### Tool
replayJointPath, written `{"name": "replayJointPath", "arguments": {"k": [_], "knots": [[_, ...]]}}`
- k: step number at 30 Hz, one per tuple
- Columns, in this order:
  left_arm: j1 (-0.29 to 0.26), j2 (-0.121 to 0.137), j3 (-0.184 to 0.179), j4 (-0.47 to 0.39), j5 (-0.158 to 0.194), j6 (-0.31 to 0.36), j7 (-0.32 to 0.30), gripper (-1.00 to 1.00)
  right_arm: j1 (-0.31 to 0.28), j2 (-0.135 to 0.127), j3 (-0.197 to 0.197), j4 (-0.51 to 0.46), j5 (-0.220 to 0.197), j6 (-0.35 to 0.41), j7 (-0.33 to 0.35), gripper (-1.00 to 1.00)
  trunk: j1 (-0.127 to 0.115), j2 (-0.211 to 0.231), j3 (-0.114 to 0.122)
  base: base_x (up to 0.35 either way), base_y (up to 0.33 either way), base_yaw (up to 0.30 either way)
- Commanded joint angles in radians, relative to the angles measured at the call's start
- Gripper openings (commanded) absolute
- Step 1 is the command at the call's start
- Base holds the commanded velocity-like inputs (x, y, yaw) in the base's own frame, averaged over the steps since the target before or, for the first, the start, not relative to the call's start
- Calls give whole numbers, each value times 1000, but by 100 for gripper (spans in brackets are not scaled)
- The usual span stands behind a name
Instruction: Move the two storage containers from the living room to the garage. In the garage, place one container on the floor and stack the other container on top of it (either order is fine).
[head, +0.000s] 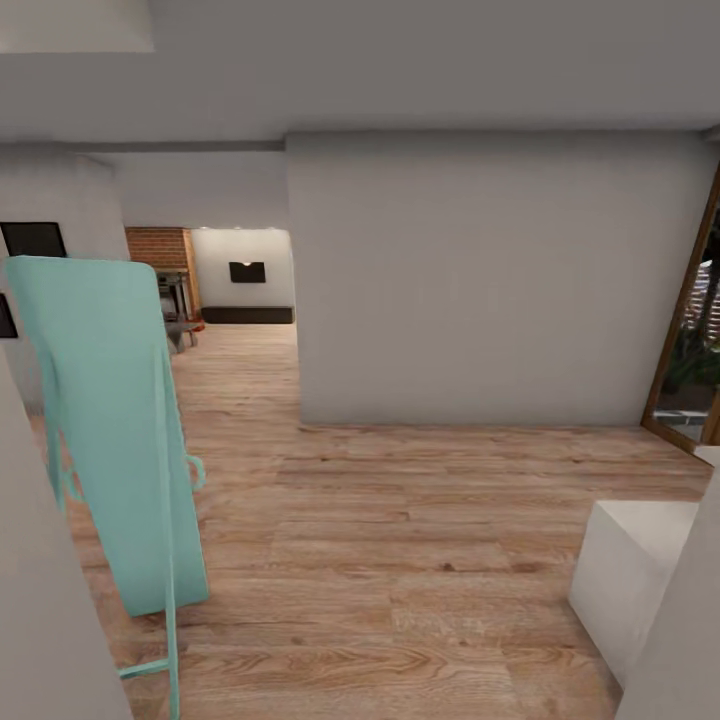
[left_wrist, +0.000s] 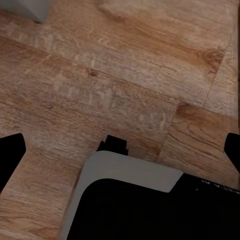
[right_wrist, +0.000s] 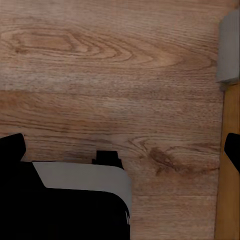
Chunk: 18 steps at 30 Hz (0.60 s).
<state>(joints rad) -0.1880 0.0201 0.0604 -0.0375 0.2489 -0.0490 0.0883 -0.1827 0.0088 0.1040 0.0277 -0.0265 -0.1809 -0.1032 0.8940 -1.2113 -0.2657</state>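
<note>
Head view shows light wood-plank floor (head: 400, 560), a mint-green folded ironing board (head: 105, 430) at left, and the brick-walled living room (head: 215, 285) far upper left. Both grippers' fingers are spread over bare planks.

The light brown wood-plank floor (head: 400, 520) has darker wavy grain lines and small knots. The big plain wall (head: 490, 280) in the middle is pale grey. On the near left stands a tall flat board in soft mint green (head: 105, 420). Far off on the left, a red brick chimney (head: 158, 248) shows, with a small black screen (head: 247, 271) on a white wall beside it.
</note>
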Motion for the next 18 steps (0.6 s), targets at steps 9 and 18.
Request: {"name": "replayJointPath", "arguments": {"k": [9,18], "knots": [[-1,-1,6,1,2,-3,1,100,-1,0,8,3,-3,-3,-4,100,1,-1,-1,330,0,0],[-1,-2,6,2,1,-3,1,100,-1,0,8,3,-4,-4,-6,100,1,-1,-1,330,0,0]]}}
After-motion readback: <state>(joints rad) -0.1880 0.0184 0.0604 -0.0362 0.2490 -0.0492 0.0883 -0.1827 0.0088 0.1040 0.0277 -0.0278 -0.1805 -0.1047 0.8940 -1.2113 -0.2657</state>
